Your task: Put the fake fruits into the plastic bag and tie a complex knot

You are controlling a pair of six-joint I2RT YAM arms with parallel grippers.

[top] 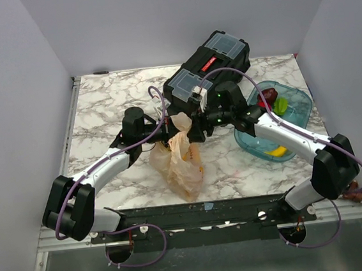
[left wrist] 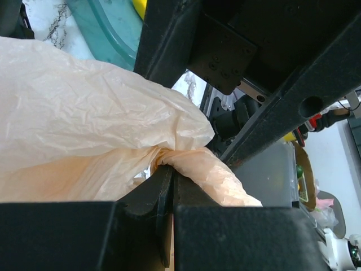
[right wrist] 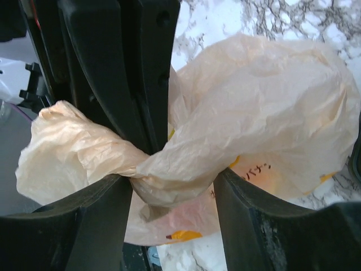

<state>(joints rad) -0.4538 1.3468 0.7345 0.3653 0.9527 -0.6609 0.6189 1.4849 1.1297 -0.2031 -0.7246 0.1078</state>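
Note:
The peach plastic bag (top: pixel 182 164) lies bulging in the middle of the marble table. My left gripper (left wrist: pixel 171 172) is shut on a twisted strip of the bag (left wrist: pixel 84 113) near its top. From the other side, my right gripper (right wrist: pixel 172 186) stands open, its fingers (right wrist: pixel 259 226) straddling the gathered neck of the bag (right wrist: pixel 254 101), film bunched between them. The strips cross in a twist (right wrist: pixel 141 169); whether it is a closed knot I cannot tell. Both grippers meet above the bag, left (top: pixel 168 130) and right (top: pixel 196 131). A red fake fruit (top: pixel 267 99), a green one (top: pixel 282 104) and a yellow banana (top: pixel 277 152) lie in the tray.
A translucent blue oval tray (top: pixel 301 114) sits to the right of the bag. A black toolbox (top: pixel 209 65) with clear lids stands just behind the grippers. Grey walls close in the table on three sides.

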